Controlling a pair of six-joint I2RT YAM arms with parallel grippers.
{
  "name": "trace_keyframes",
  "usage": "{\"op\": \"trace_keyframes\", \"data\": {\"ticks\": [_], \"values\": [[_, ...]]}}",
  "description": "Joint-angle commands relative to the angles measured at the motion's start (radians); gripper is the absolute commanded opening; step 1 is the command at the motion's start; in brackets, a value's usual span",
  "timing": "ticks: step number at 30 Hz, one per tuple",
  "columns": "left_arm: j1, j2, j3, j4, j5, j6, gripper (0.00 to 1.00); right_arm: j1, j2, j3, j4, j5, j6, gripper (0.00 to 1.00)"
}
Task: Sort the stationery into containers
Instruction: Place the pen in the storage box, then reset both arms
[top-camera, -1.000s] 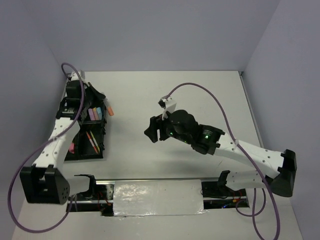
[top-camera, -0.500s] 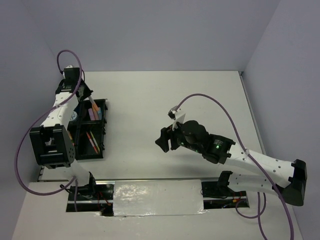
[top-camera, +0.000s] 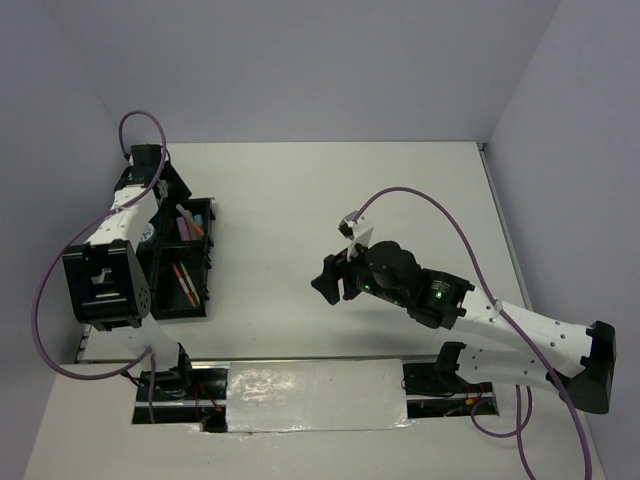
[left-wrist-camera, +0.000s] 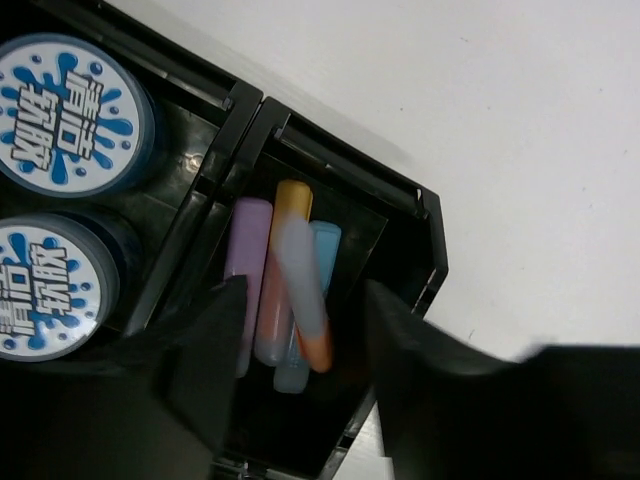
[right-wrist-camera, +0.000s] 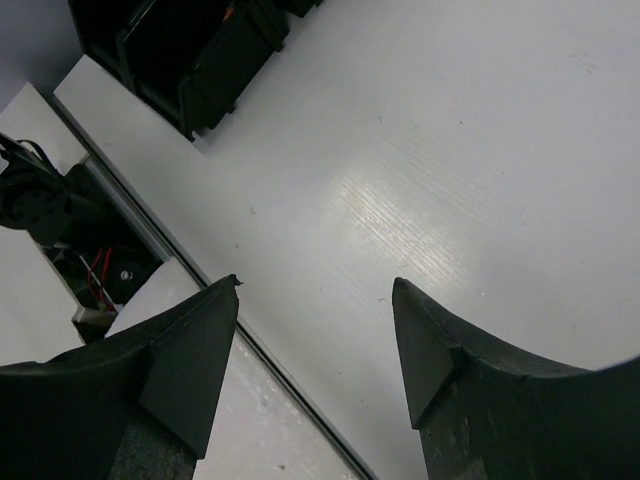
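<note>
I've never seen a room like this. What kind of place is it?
Probably a robot lab test booth: a white table boxed in by plain walls, two cabled robot arms bolted at its edge, and a black organiser tray of stationery.

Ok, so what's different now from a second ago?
The left hand came down over the tray and opened. It let go of the pink-orange highlighter, which now lies across the short sticks in their compartment of the tray. The right hand drew back a little, open and empty. The tray, tubs and pens stayed put.
</note>
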Motion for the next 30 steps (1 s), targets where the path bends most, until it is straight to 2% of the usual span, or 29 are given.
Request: {"op": "trace_keyframes", "data": {"ticks": [1,2,5,10,11,12,13,15,19,20,21,25,30], "values": [[0.004,-0.021,-0.005,0.022,0.012,-0.004,0.66,-0.004,0.005,0.023,0.016,-0.004,-0.009,0.71],[0.005,-0.024,-0.005,0.016,0.012,-0.007,0.73,-0.004,0.002,0.025,0.013,-0.004,-0.009,0.71],[0.005,-0.065,-0.004,-0.002,-0.009,-0.015,0.84,-0.004,-0.007,0.028,0.002,0.001,-0.009,0.71],[0.004,-0.192,-0.016,-0.039,-0.014,0.005,0.87,-0.004,-0.048,0.051,-0.064,0.069,0.000,0.70],[0.002,-0.256,-0.023,-0.041,0.025,0.028,0.89,-0.006,-0.065,0.060,-0.076,0.091,0.005,0.70],[0.002,-0.289,-0.042,-0.045,0.053,0.044,0.98,-0.004,-0.080,0.064,-0.095,0.118,0.015,0.70],[0.002,-0.358,-0.049,-0.054,0.082,0.062,0.99,-0.003,-0.099,0.077,-0.140,0.148,0.017,0.70],[-0.001,-0.433,-0.080,-0.089,0.138,0.113,0.99,-0.001,-0.163,0.110,-0.191,0.240,0.020,0.70],[-0.008,-0.696,-0.132,-0.171,0.184,0.208,0.99,0.003,-0.295,0.187,-0.315,0.349,-0.016,0.71],[-0.062,-0.750,-0.143,-0.185,0.163,0.209,0.99,0.003,-0.317,0.233,-0.337,0.368,-0.027,0.80],[-0.094,-0.851,-0.175,-0.180,0.111,0.214,0.99,0.005,-0.344,0.258,-0.387,0.420,-0.052,0.83],[-0.124,-1.004,-0.137,-0.305,0.125,0.232,0.99,0.003,-0.352,0.420,-0.542,0.577,-0.073,0.84],[-0.124,-1.221,-0.114,-0.412,0.150,0.222,0.99,0.003,-0.387,0.512,-0.652,0.651,-0.073,0.85]]}}
